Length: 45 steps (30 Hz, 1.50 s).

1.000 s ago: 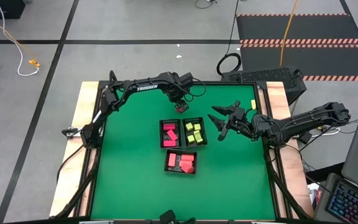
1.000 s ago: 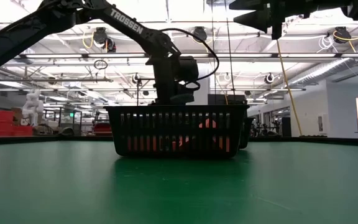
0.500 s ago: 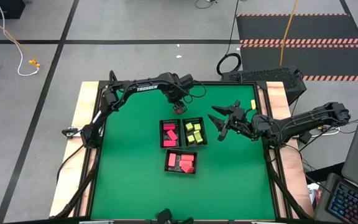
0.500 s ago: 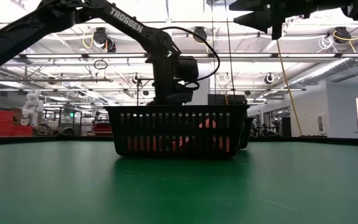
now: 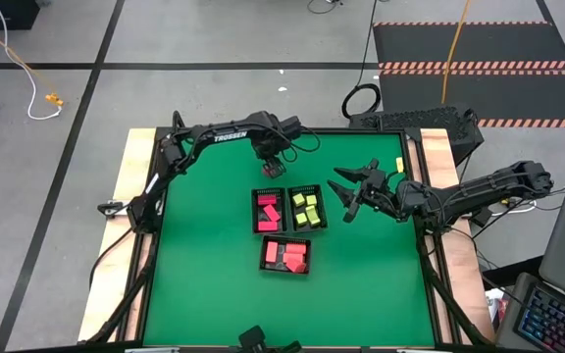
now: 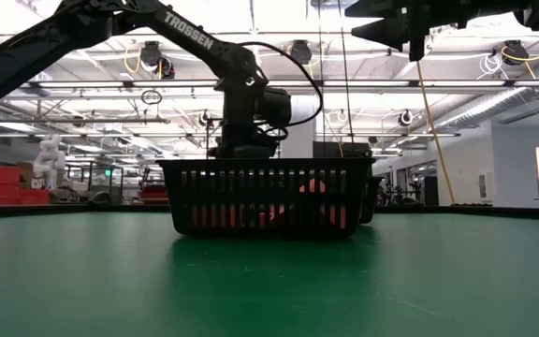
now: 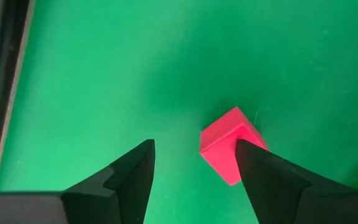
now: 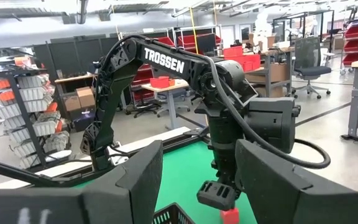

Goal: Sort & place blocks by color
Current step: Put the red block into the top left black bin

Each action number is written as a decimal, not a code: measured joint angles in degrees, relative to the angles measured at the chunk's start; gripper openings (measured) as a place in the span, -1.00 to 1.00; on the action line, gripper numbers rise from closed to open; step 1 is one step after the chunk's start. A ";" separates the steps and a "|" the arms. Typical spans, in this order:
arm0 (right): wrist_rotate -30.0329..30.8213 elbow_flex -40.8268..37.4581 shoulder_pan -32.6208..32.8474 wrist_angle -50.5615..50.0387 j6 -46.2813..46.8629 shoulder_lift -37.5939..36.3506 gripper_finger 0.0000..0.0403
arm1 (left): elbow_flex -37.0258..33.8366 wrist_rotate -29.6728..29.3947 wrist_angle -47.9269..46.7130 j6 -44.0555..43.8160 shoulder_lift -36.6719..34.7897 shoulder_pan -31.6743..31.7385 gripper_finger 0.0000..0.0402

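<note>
My left tool [image 7: 194, 168] hangs spread over a red block [image 7: 232, 152] on the table [image 5: 214, 284], upper centre of the high frame, above the trays [image 5: 289, 209]. Block looks light, rigid, smooth; I'd pinch two flat opposite faces. Right tool [image 5: 353, 189] waits spread, centre right.

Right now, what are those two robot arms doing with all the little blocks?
They are sorting blocks by colour into black trays. The left gripper hangs with its jaws open over a loose red block on the green table, just behind the trays; it has not grabbed it. The right gripper waits with open jaws, empty, beside the tray of yellow-green blocks. Red blocks already fill two other trays.
</note>
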 joint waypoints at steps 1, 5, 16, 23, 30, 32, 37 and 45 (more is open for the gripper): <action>0.00 0.00 0.00 0.00 0.00 0.00 -0.01 | -0.02 0.00 0.23 0.00 -0.36 -0.02 0.12; 0.00 0.00 0.00 -0.04 -0.13 0.00 -0.01 | 0.07 1.20 -0.03 -0.97 -2.46 0.26 0.12; 0.00 0.00 0.00 -0.23 1.19 0.00 -0.01 | -1.10 4.38 0.93 -2.71 -1.76 -0.71 0.16; -0.02 0.00 0.00 -0.28 1.75 0.00 -0.01 | -5.91 4.31 3.21 -2.73 -1.82 -0.22 0.41; -0.02 0.00 0.00 -0.26 1.89 0.00 -0.01 | -7.83 4.17 9.56 -3.21 -1.84 0.38 0.55; -0.02 0.00 0.00 -0.25 1.84 0.00 -0.01 | -8.07 4.09 9.68 -3.21 -1.84 0.60 0.53; -0.02 0.00 0.00 -0.26 1.53 0.00 -0.01 | -8.28 3.69 9.70 -3.06 -1.84 0.62 0.32; -0.02 0.00 0.00 -0.26 1.51 0.00 -0.01 | -8.28 3.66 10.01 -2.30 -1.89 0.61 -0.30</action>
